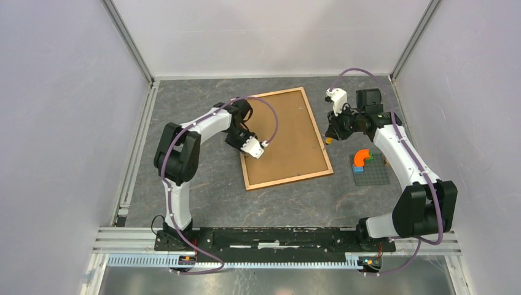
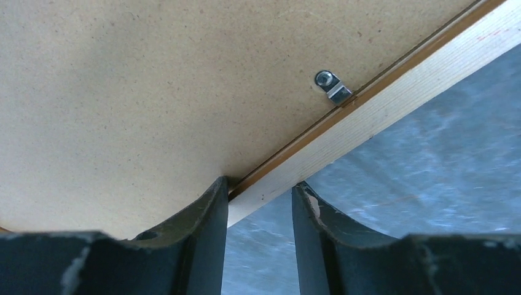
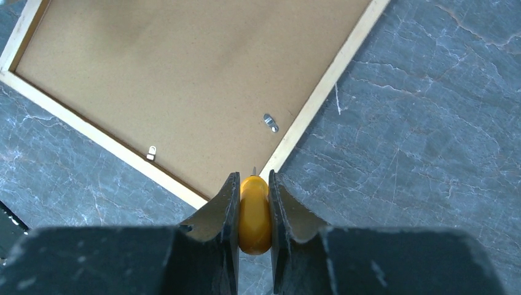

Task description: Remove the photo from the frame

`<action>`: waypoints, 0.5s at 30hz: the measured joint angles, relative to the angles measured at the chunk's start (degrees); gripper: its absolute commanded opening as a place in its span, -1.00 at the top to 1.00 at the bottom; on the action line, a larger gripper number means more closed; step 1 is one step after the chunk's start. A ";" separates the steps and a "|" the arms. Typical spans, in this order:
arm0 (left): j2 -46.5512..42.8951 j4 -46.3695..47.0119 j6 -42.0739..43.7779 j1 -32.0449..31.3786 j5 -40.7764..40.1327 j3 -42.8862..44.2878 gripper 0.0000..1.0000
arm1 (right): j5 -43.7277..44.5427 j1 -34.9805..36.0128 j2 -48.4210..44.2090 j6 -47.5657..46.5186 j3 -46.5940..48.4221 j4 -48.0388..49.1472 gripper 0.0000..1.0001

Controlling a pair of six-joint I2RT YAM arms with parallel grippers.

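Top external, frame (image 1: 295, 147) lying back-up, plain brown, narrow orange-brown edging

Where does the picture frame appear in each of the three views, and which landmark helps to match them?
Top external: the frame lies back up in the middle, between the arms.
Left wrist: upper left; its moulding is gripped in the left claw.
Right wrist: upper left; a corner points at the right claw, shut on a yellow tool.
Shared landmark: brown back, pale moulding, grey marbled table.
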 measured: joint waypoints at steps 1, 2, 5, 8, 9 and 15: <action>-0.87 0.02 -1.07 0.00 -0.26 -1.18 0.35 | -0.11 0.00 0.13 -0.02 0.02 0.00 1.00; -1.99 0.11 -2.34 0.00 -0.35 -2.78 0.35 | -0.24 0.00 0.44 -0.07 0.11 0.00 1.00; -6.27 0.66 -7.65 0.04 -0.72 -8.61 0.39 | -0.70 0.00 1.97 -0.09 0.85 0.00 1.00; -10.40 0.57 -16.31 0.04 -0.63 -13.86 0.39 | -1.14 0.00 3.54 -0.13 2.10 0.02 1.00; -11.54 0.63 -19.10 0.04 -0.52 -15.19 0.39 | -1.22 0.00 3.89 -0.13 2.49 0.00 1.00; -21.07 4.66 -41.27 -1.64 -0.57 -26.91 0.44 | -1.49 0.00 5.42 -0.52 5.42 -0.11 1.00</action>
